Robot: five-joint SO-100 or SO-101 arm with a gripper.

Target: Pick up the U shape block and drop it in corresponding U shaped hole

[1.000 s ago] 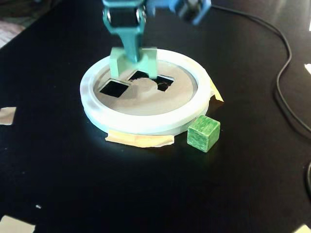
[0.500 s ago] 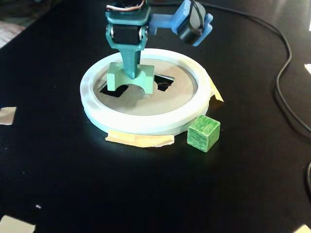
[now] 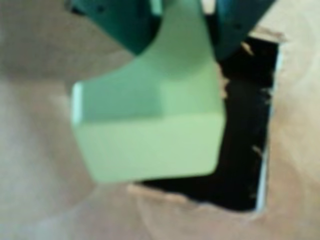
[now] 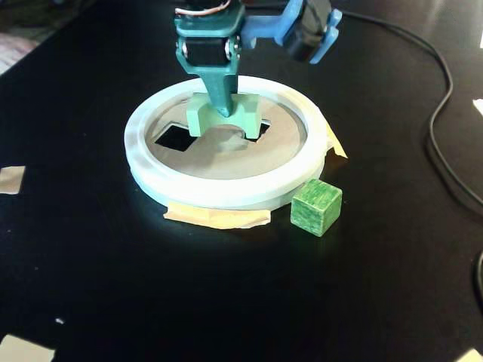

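A pale green U shape block (image 3: 150, 125) fills the wrist view, held by its middle between my teal fingers (image 3: 125, 22). My gripper (image 3: 185, 35) is shut on it. Behind the block is a dark cut-out hole (image 3: 247, 145) in brown cardboard. In the fixed view the gripper (image 4: 223, 105) holds the block (image 4: 245, 117) over the back of the cardboard disc, above a hole whose corner (image 4: 261, 133) shows at the block's right. A second dark hole (image 4: 173, 136) lies to the left.
A white ring (image 4: 226, 192) frames the cardboard disc (image 4: 249, 160) on a black table. A darker green cube (image 4: 316, 206) stands at the ring's front right. Tape scraps (image 4: 10, 179) and a black cable (image 4: 445, 151) lie around.
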